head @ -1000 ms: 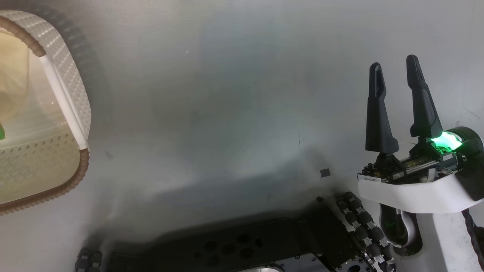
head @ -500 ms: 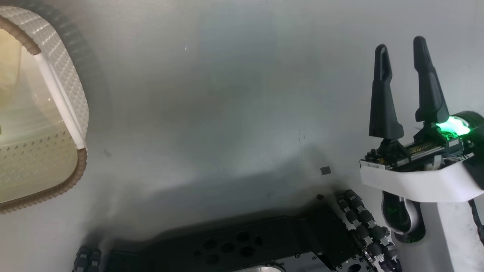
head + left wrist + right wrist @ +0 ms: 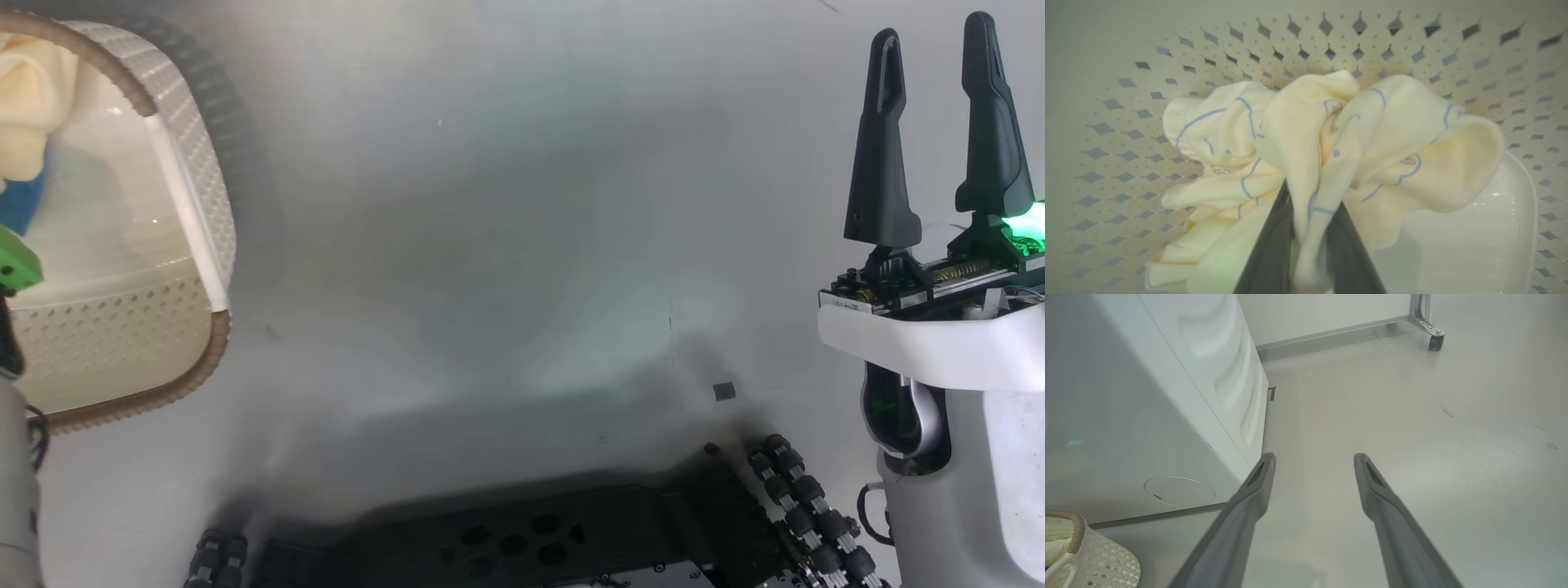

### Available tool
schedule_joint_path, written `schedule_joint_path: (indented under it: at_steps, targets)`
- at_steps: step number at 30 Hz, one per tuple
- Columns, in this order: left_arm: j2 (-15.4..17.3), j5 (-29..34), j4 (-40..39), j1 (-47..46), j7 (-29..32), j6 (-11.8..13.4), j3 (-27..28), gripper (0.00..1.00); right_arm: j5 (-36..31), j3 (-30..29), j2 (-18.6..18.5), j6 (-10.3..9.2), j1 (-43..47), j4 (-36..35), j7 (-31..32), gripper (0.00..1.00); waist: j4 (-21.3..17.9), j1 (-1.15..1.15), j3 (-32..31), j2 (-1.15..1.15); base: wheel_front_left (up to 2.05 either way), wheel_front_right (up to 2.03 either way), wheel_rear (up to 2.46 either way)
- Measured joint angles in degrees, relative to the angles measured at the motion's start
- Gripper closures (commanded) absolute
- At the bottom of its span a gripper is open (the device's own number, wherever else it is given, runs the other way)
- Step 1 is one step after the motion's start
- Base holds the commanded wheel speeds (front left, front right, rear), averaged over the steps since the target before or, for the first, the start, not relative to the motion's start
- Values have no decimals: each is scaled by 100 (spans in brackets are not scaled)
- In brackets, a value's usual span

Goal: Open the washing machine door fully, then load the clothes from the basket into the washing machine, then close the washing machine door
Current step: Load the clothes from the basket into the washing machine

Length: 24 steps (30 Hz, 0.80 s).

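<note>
In the left wrist view my left gripper (image 3: 1310, 228) is shut on a fold of the clothes (image 3: 1331, 139), a cream-yellow bunch with thin blue line prints. It hangs in front of the perforated inner wall of the basket (image 3: 1126, 155). The head view has the basket (image 3: 204, 245) at the left edge, with the clothes (image 3: 24, 106) bunched at its top left and a blue part below them. My right gripper (image 3: 931, 49) stands open at the right, over bare floor, fingers up. The white washing machine (image 3: 1147, 396) stands left of the right gripper (image 3: 1314, 461). The washing machine door is out of view.
My left forearm (image 3: 16, 490) rises along the left edge of the head view. The robot's dark base (image 3: 531, 539) lies at the bottom. In the right wrist view a basket corner (image 3: 1094, 555) sits before the machine and a castor wheel (image 3: 1435, 341) stands far off on the grey floor.
The head camera has shifted. The clothes are now bunched up higher in the basket with a blue part showing, and my left arm has come into view at the left edge.
</note>
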Motion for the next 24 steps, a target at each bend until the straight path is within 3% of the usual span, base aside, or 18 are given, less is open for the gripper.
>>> schedule_joint_path:
  at_steps: [6, 16, 24]
  targets:
    - [-308, -71, 191, 142, -683, -138, 59, 100, -158, -207, -74, 1, 1, 178, 0, 0, 148, 0, -284, 0, 0, 0, 0]
    - [-705, -89, 304, 395, -666, -344, 46, 100, -347, -557, -278, 49, 25, 435, 0, 0, 526, 0, -987, 0, 0, 0, 0]
    - [-884, 46, -860, 709, -617, -349, 121, 100, -408, -677, -363, 52, 299, 656, 0, 0, 852, -1, -1614, 0, 0, 0, 0]
